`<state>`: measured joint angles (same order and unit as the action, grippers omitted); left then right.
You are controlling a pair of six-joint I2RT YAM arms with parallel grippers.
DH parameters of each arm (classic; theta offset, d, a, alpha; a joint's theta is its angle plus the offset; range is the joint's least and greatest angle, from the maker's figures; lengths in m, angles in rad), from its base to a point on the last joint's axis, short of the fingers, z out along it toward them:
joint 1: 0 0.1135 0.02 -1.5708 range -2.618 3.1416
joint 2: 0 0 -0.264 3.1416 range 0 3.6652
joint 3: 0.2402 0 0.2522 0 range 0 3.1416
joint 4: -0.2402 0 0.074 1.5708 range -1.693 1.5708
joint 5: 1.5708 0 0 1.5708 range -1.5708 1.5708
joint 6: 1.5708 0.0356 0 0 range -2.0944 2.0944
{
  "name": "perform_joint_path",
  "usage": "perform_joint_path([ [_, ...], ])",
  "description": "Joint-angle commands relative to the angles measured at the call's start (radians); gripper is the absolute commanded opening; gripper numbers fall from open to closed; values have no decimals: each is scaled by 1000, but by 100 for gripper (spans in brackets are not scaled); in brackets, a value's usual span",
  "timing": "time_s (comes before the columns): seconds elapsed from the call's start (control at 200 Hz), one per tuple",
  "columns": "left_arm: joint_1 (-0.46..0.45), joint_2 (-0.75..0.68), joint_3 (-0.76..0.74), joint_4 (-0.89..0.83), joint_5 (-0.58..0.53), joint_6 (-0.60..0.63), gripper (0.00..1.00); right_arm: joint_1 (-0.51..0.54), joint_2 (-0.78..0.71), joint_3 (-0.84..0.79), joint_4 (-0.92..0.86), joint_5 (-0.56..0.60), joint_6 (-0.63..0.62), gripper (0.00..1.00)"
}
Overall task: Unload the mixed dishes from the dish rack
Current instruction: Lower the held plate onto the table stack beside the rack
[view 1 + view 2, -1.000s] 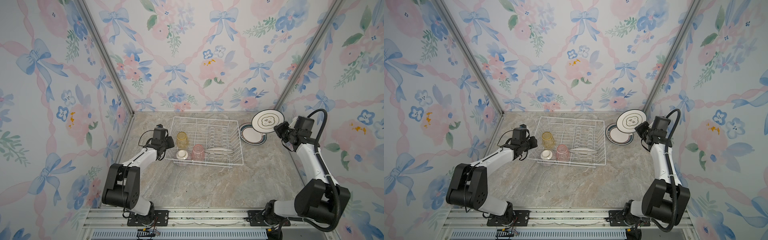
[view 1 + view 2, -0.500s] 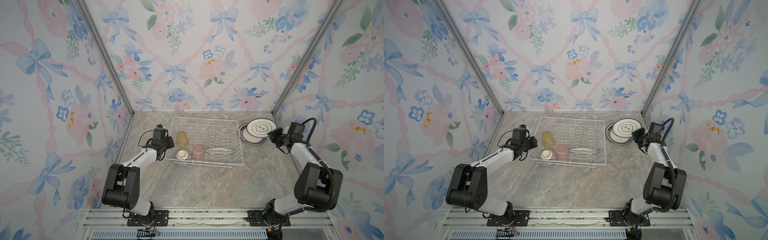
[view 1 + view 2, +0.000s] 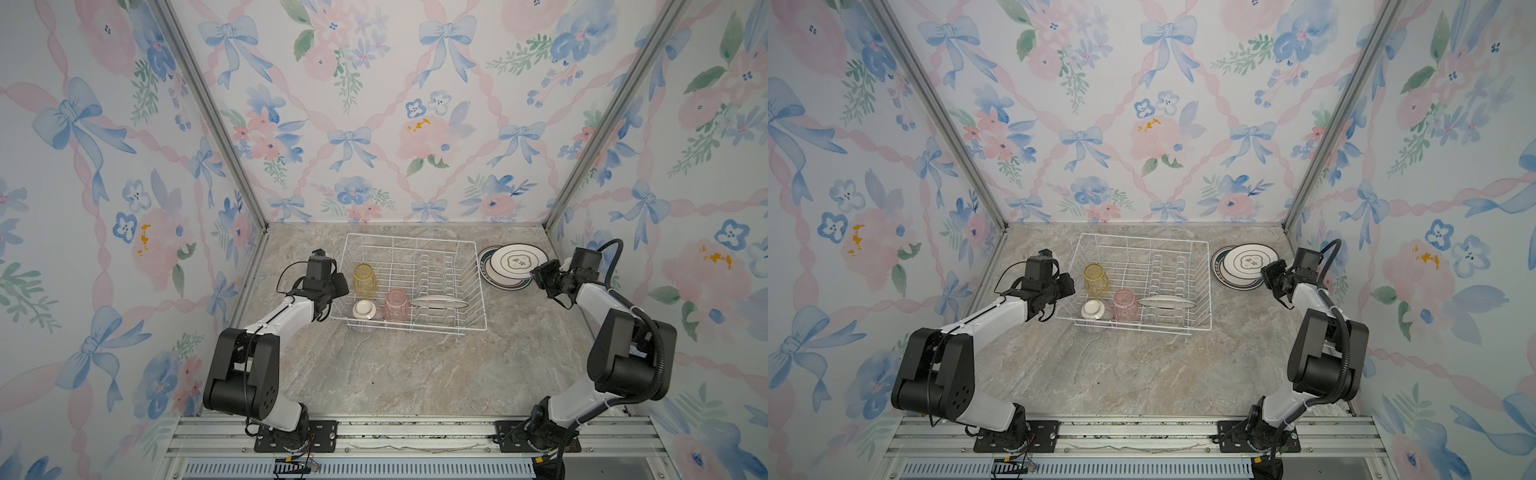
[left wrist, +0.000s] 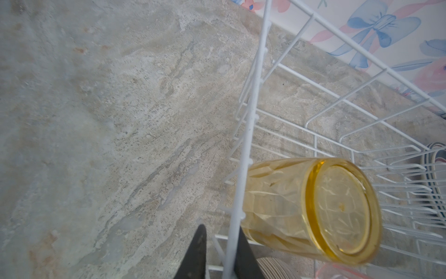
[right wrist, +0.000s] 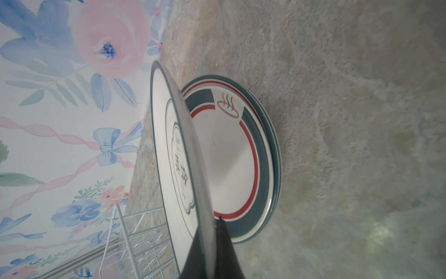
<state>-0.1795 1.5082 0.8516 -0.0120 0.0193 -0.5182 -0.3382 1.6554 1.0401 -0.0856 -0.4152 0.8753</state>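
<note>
To the right of the dish rack (image 3: pixel 399 266), the right pincer (image 3: pixel 539 274) grips the rim of a held plate (image 3: pixel 515 261), tilted over a stack of plates (image 3: pixel 496 281) on the bench (image 3: pixel 395 374) — at least two already out. The left pincer (image 4: pixel 221 235) is partly open around the rack's left wall wire. Still inside are an inverted yellow tumbler (image 3: pixel 364 279), a pink tumbler (image 3: pixel 395 304), a striped bowl (image 3: pixel 364 311) and one racked plate (image 3: pixel 438 302) — the task appears about half done.

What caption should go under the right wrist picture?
The right gripper pinches a white plate by its rim, tilted over the stacked plates on the stone table.
</note>
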Motion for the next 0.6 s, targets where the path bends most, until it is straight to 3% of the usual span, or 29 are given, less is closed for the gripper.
perform_joint_path([
  [0.0, -20, 1, -38, -57, 11, -17, 21, 12, 43, 16, 41, -27, -10, 0],
  [0.595, -20, -29, -58, -60, 6, -20, 21, 50, 177, 79, 47, -53, -26, 0],
])
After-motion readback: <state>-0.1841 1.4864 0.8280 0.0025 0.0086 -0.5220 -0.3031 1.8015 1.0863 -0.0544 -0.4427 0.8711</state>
